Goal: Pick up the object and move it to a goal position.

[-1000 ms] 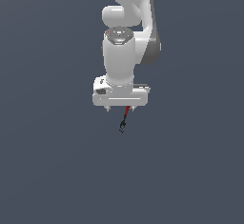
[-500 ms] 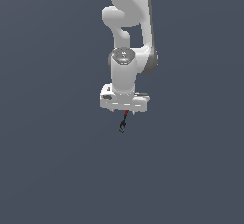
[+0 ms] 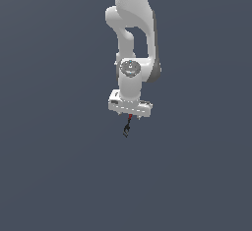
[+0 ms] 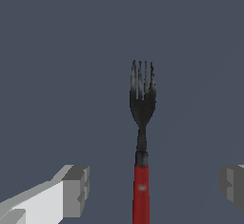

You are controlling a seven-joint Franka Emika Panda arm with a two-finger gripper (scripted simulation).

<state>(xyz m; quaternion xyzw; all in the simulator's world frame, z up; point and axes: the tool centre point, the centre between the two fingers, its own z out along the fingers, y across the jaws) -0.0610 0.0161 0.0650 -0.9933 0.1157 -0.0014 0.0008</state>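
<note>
The exterior view shows the white robot arm [image 3: 132,38] reaching down from the top of the picture, with its white tool [image 3: 129,117] at the lower end, a little to the exterior view's right of the middle. Under the tool lies the tiny slender fork with a red handle and a black tined head [image 3: 127,126]; its red part is up at the tool and the black head points down and slightly toward the exterior view's left. All around there is only a plain dark grey-blue surface [image 3: 54,166], and the fork rests on it. In the wrist view the same fork [image 4: 141,147] stands in the middle, its red handle at the bottom of the picture and the black head with its tines above it. One white finger with a grey pad [image 4: 76,189] shows on one side of the handle, and the grey pad of the other finger [image 4: 232,186] shows at the opposite edge of the picture. Both pads are apart from the handle where it can be seen, with a clear gap on each side. The end of the handle lies outside the picture, but the tool is spread and is not pinching the fork.
</note>
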